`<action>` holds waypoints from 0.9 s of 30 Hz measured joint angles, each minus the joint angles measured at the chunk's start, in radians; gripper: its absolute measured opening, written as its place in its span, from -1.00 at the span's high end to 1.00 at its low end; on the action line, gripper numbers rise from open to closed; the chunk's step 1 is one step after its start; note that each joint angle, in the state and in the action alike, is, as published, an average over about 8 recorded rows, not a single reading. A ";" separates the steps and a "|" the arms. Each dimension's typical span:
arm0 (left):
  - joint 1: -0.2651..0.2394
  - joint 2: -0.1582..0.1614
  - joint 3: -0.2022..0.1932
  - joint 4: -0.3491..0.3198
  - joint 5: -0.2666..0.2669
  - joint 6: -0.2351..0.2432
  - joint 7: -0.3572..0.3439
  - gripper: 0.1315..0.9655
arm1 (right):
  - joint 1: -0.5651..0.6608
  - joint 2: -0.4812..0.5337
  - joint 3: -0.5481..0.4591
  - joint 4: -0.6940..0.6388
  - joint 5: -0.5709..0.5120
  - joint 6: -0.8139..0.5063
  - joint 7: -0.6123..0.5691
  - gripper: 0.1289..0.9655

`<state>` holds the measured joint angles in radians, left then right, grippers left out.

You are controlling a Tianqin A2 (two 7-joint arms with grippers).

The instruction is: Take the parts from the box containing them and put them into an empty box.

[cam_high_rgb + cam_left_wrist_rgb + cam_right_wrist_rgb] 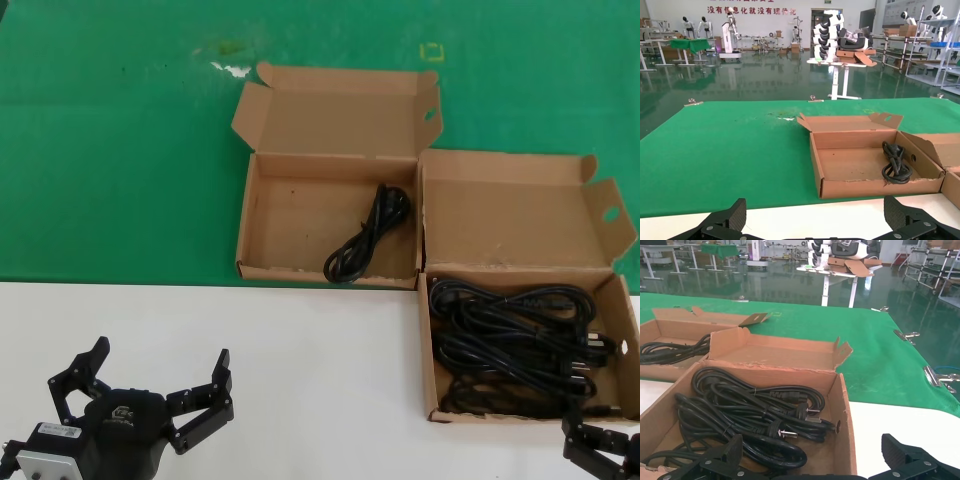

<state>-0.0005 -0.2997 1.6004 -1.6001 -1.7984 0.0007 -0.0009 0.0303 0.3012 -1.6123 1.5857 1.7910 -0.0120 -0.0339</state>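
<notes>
Right claw [810, 460] hangs wide open, holding nothing, above the full box [628, 310] of cords [515, 340]; one cord [365, 240] moved; left claw [140, 395] idle, spread.

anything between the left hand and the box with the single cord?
Nothing. In the head view, only bare white tabletop separates the open left hand from the shallow brown cardboard box holding one looped black power cord.

Bright, even overhead light, soft shadows, sharp focus, and glare on the glossy floor [765, 75].
</notes>
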 joint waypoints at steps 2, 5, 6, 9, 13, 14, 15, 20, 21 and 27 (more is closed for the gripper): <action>0.000 0.000 0.000 0.000 0.000 0.000 0.000 -1.00 | 0.000 0.000 0.000 0.000 0.000 0.000 0.000 -1.00; 0.000 0.000 0.000 0.000 0.000 0.000 0.000 -1.00 | 0.000 0.000 0.000 0.000 0.000 0.000 0.000 -1.00; 0.000 0.000 0.000 0.000 0.000 0.000 0.000 -1.00 | 0.000 0.000 0.000 0.000 0.000 0.000 0.000 -1.00; 0.000 0.000 0.000 0.000 0.000 0.000 0.000 -1.00 | 0.000 0.000 0.000 0.000 0.000 0.000 0.000 -1.00; 0.000 0.000 0.000 0.000 0.000 0.000 0.000 -1.00 | 0.000 0.000 0.000 0.000 0.000 0.000 0.000 -1.00; 0.000 0.000 0.000 0.000 0.000 0.000 0.000 -1.00 | 0.000 0.000 0.000 0.000 0.000 0.000 0.000 -1.00; 0.000 0.000 0.000 0.000 0.000 0.000 0.000 -1.00 | 0.000 0.000 0.000 0.000 0.000 0.000 0.000 -1.00; 0.000 0.000 0.000 0.000 0.000 0.000 0.000 -1.00 | 0.000 0.000 0.000 0.000 0.000 0.000 0.000 -1.00; 0.000 0.000 0.000 0.000 0.000 0.000 0.000 -1.00 | 0.000 0.000 0.000 0.000 0.000 0.000 0.000 -1.00; 0.000 0.000 0.000 0.000 0.000 0.000 0.000 -1.00 | 0.000 0.000 0.000 0.000 0.000 0.000 0.000 -1.00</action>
<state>-0.0005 -0.2997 1.6004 -1.6002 -1.7984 0.0007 -0.0009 0.0303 0.3012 -1.6123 1.5857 1.7910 -0.0120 -0.0339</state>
